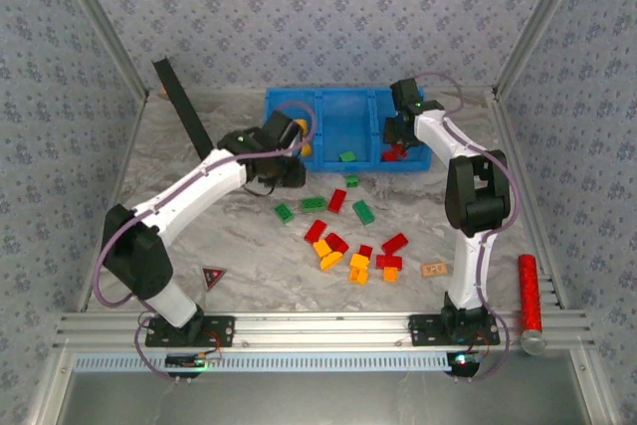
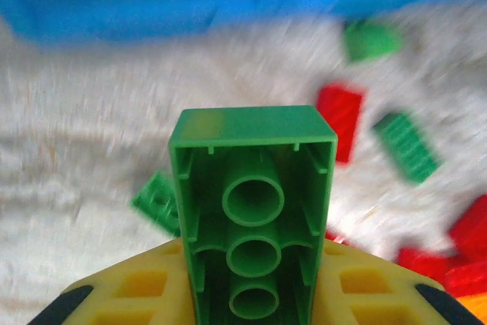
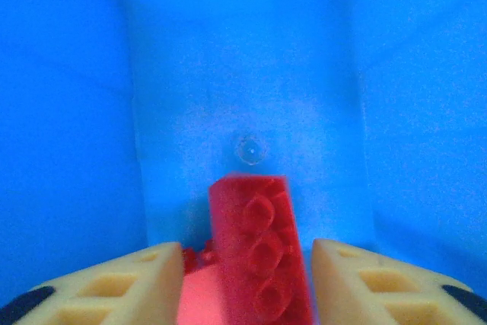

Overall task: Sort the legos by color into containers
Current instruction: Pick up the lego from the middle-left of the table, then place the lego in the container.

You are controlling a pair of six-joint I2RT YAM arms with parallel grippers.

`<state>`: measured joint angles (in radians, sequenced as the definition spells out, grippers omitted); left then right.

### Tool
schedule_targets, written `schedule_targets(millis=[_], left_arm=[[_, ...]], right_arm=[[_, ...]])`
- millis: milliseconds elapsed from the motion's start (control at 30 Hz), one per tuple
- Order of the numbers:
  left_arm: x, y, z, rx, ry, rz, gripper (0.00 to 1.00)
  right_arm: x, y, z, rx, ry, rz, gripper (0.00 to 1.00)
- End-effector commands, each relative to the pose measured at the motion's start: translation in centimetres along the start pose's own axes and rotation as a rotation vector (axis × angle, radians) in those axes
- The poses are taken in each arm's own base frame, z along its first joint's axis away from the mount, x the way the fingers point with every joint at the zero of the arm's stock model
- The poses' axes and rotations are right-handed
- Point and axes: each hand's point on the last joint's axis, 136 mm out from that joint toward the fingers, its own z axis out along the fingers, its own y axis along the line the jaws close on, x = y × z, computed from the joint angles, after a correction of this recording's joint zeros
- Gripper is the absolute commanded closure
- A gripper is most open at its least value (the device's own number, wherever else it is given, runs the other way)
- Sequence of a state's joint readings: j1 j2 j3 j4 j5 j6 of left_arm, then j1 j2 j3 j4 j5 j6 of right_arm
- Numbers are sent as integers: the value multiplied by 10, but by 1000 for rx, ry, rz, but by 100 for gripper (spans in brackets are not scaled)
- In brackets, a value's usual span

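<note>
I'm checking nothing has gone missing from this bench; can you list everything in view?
tray: one, blue, three compartments, far middle of table.
sorted bricks: one green in the middle compartment, some red in the right compartment.
loose bricks: about fifteen, red, green, yellow-orange, scattered before the tray.
green brick: one, gripped by the left gripper.
red brick: one, between the right gripper and its parted fingers, over the right compartment.
wooden piece: one, tan, right of the loose bricks.
cylinder: one, red, table's right edge.
triangle: one, black and red, near left.
bar: one, black, leaning far left.
arms: two, white and black; left gripper shut, right gripper open.
</note>
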<state>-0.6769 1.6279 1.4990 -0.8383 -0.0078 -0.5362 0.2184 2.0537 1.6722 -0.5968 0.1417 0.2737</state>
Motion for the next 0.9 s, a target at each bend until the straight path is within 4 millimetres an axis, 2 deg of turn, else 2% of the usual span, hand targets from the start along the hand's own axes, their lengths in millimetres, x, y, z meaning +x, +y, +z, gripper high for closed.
schedule_targets(millis=[0, 100, 167, 233, 367, 433, 533, 600, 667, 767, 867], left_arm=[[-34, -17, 0, -9, -53, 70, 77], [-69, -36, 0, 7, -106, 98, 77], [-85, -45, 8, 7, -122, 109, 76], [-107, -58, 14, 23, -153, 114, 76], [-127, -72, 43, 28, -151, 118, 76], [-132, -80, 62, 35, -144, 119, 76], [-136, -90, 86, 44, -136, 118, 76], [-137, -94, 103, 43, -131, 114, 76], [-137, -96, 118, 44, -126, 104, 75], [-137, -93, 137, 31, -122, 91, 72], [-136, -88, 152, 8, -122, 82, 69]], right_arm=[[1, -2, 2, 10, -14, 12, 46], [-3, -1, -9, 3, -31, 10, 45], [-4, 1, -22, -9, -53, 8, 44], [0, 3, -41, -20, -80, 18, 42], [14, 6, -90, -46, -151, 39, 37], [32, 6, -115, -51, -169, 42, 35], [70, 4, -137, -61, -150, 55, 32], [108, -2, -140, -61, -98, 78, 31], [138, -2, -145, -123, -73, 149, 31], [175, 2, -152, -224, -61, 278, 30], [212, -9, -150, -191, -3, 367, 28]])
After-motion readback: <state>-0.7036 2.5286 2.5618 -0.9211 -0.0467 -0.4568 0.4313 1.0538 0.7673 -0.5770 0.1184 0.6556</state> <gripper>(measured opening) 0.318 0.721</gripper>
